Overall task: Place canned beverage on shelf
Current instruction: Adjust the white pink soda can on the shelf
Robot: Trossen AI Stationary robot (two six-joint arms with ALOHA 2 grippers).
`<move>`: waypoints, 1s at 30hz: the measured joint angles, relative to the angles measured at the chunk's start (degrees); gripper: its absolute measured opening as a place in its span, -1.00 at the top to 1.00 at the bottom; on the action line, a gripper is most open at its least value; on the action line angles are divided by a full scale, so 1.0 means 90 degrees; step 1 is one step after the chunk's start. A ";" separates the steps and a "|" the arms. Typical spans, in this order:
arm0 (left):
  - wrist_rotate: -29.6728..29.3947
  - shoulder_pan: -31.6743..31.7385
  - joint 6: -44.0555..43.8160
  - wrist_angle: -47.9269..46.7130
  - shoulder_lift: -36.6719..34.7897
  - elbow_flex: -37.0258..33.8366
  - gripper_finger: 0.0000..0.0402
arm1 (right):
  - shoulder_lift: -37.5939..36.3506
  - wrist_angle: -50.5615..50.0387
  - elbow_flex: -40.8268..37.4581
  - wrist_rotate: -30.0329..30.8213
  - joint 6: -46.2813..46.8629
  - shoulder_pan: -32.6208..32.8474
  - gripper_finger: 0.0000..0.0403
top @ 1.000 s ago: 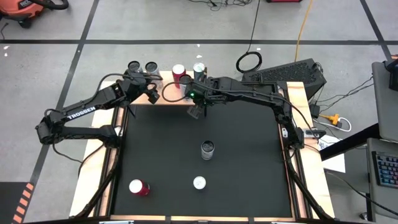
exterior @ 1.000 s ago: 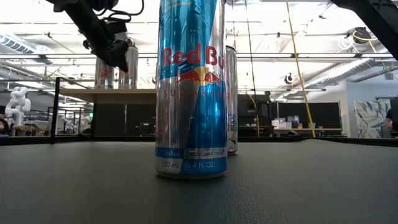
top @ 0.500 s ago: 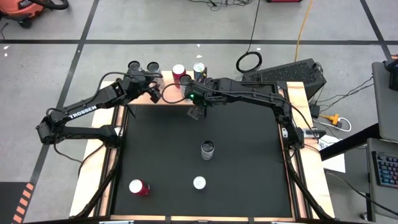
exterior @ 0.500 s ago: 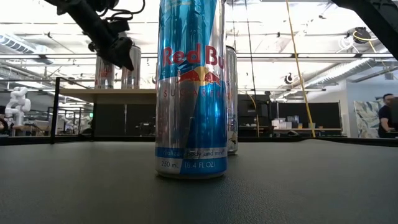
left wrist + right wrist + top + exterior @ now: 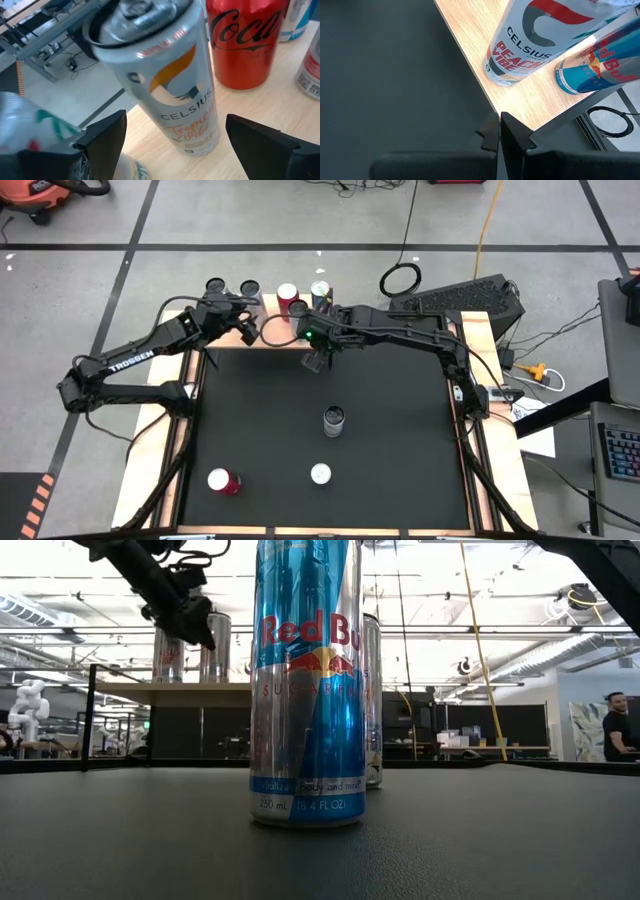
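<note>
Nearest the front edge of the black mat (image 5: pixel 250 420) stand a red can (image 5: pixel 221 481) at the left corner and a white-topped can (image 5: pixel 320 474) near the middle; in the low view a blue and silver Red Bull can (image 5: pixel 306 690) fills the centre. A little farther in, a silver-topped can (image 5: pixel 333 420) stands alone on the mat, well apart from both arms.

Beyond it, the right gripper (image 5: pixel 316 360) hangs over the mat's far edge with its fingers (image 5: pixel 502 135) pressed together, holding nothing — just past them the shelf (image 5: pixel 485 55) edge shows, with a Celsius Peach Vibe can (image 5: pixel 535 35) and a Red Bull can on its side of the frame (image 5: pixel 595 65) standing on the wood.

At the far left of the shelf, the left gripper (image 5: pixel 243 332) is spread wide, its two fingers (image 5: pixel 107 137) set either side of a white Celsius can (image 5: pixel 165 80) that stands on the light wood — clear gaps show between each finger and the can, so it is not gripped. Just beside that can stands a red Coca-Cola can (image 5: pixel 245 40). From above, four can tops line the shelf's back row, two dark-rimmed ones (image 5: pixel 215 285) at the left end.

In the room behind, a person (image 5: pixel 612 725) shows at the far right.
</note>
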 joint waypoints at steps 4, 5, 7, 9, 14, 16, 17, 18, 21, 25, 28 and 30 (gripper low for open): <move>-0.0003 -0.0071 -0.0022 -0.0198 -0.0378 0.0000 -0.71 | 0.0000 -0.0046 0.0000 0.0000 0.0012 -0.0002 1.00; -0.0003 -0.0099 -0.0040 -0.0297 -0.0505 0.0000 -0.71 | 0.0000 -0.0049 0.0000 0.0000 0.0013 -0.0009 1.00; -0.0003 -0.0167 -0.0051 -0.0522 -0.0769 0.0000 -0.71 | 0.0000 -0.0050 0.0000 0.0000 0.0014 -0.0018 1.00; 0.0028 -0.0262 -0.0065 -0.0695 -0.1036 0.0002 -0.71 | 0.0000 -0.0056 0.0000 0.0000 0.0014 -0.0028 1.00; 0.0900 -0.0510 -0.0066 -0.0937 -0.1678 0.0007 -0.71 | 0.0000 -0.0056 0.0000 0.0002 0.0144 -0.0032 1.00; 0.1418 -0.0619 -0.0068 -0.1160 -0.1920 0.0007 -0.71 | -0.0002 -0.0049 0.0000 0.0029 0.0195 -0.0032 1.00; 0.1684 -0.0675 -0.0070 -0.1296 -0.2053 0.0007 -0.71 | -0.0002 -0.0029 0.0000 0.0092 0.0192 -0.0032 1.00; 0.1945 -0.0727 -0.0070 -0.1439 -0.2174 0.0007 -0.71 | -0.0002 0.0007 0.0000 0.0196 0.0188 -0.0032 1.00; 0.2763 -0.0895 -0.0087 -0.1767 -0.2541 0.0007 -0.71 | -0.0002 0.0093 0.0000 0.0491 0.0341 -0.0069 1.00; 0.3717 -0.1127 -0.0090 -0.1818 -0.3020 0.0007 -0.71 | -0.0002 0.0226 0.0000 0.0869 0.0762 -0.0155 1.00; 0.4062 -0.1269 -0.0085 -0.1836 -0.3357 0.0010 -0.71 | 0.0043 0.0460 0.0004 0.0877 0.0946 -0.0204 1.00; 0.4080 -0.1330 -0.0085 -0.1960 -0.3540 0.0010 -0.71 | 0.0098 0.0522 0.0005 0.0874 0.1027 -0.0211 1.00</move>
